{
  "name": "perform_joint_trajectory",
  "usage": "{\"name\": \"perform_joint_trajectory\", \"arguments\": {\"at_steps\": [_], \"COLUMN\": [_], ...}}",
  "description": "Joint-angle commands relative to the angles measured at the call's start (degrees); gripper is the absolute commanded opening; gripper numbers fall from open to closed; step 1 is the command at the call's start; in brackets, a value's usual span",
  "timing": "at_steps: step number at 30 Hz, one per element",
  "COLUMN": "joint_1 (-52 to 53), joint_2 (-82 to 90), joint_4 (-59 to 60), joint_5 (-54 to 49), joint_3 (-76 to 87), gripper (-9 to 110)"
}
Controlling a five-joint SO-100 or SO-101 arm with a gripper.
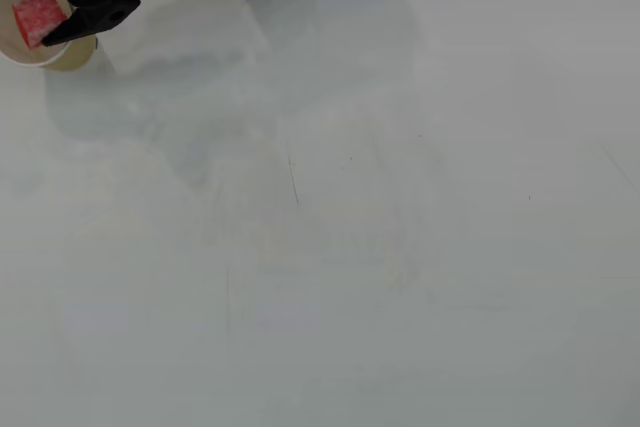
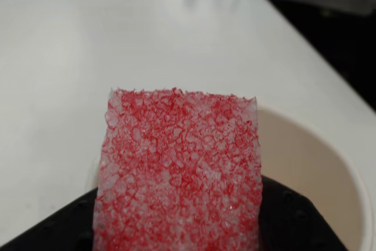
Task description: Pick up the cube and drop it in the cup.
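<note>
Overhead view, upper left corner: black gripper closed on the red speckled cube, holding it over the mouth of the cream paper cup. White table fills the rest. Wrist view: cube fills center, cup rim at right behind it.

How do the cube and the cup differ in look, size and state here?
The cube is red, speckled and rough; the cup is plain cream and smooth. The cube is smaller than the cup's mouth. The cube is held in the tool above the opening; the cup stands on the table. Both sit at the overhead view's top-left corner.
</note>
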Motion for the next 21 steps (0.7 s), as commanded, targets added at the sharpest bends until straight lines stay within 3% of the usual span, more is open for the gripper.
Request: {"name": "perform_joint_trajectory", "arguments": {"at_steps": [1,21], "joint_1": [-0.26,-0.09], "joint_2": [0.35,-4.22], "joint_4": [-1.14,-2.2], "joint_5": [-0.35,-0.26], "joint_3": [-8.53,-13.01], "gripper": [2,2]}}
